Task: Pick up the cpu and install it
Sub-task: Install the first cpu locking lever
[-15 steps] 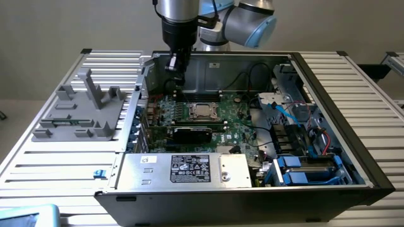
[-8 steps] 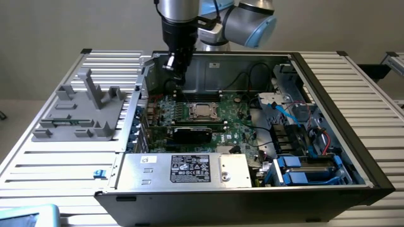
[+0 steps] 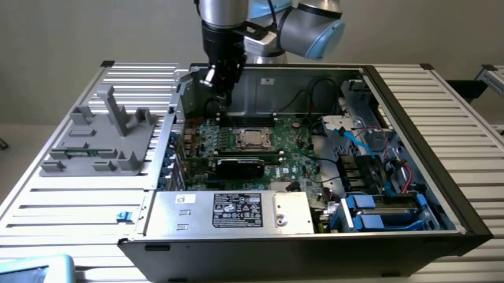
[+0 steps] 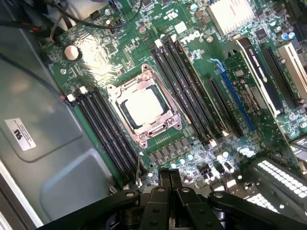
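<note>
The cpu [image 3: 254, 137] lies flat inside the metal-framed socket [image 3: 254, 128] on the green motherboard in the open computer case. In the wrist view its pale shiny top [image 4: 142, 106] sits square within the socket frame [image 4: 169, 106], between the rows of black memory slots. My gripper [image 3: 223, 94] hangs above the motherboard's back left part, higher than the cpu and apart from it. Its two fingers are pressed together in the wrist view [image 4: 169, 175], shut with nothing between them.
The case walls [image 3: 409, 112] ring the motherboard. A silver power supply [image 3: 228, 209] fills the case front, with blue drive bays [image 3: 378, 212] and cables on the exterior view's right. A black card [image 3: 240, 167] stands in front of the socket. A grey fixture with upright posts [image 3: 106, 132] stands outside, left.
</note>
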{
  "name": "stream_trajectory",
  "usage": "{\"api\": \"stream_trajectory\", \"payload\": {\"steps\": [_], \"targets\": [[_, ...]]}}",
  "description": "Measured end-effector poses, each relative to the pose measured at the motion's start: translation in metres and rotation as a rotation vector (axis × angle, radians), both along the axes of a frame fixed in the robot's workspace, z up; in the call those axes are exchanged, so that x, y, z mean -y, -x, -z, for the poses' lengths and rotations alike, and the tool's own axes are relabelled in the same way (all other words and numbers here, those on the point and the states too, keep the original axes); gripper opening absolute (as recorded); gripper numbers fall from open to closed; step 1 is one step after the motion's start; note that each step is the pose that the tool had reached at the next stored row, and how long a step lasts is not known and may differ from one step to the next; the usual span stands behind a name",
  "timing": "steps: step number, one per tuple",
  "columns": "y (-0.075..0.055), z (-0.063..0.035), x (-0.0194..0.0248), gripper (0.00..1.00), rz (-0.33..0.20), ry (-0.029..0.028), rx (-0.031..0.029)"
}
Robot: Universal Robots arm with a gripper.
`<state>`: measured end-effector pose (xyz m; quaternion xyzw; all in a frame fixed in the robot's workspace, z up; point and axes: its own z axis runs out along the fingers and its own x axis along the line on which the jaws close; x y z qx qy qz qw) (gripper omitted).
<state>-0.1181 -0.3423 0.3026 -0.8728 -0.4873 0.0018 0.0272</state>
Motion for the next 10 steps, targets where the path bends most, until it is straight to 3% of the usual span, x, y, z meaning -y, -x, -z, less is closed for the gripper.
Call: {"api": "stream_trajectory", "payload": {"steps": [10], "targets": [[0.0, 0.0002, 0.0, 0.11, 0.156, 0.0, 0.0]]}}
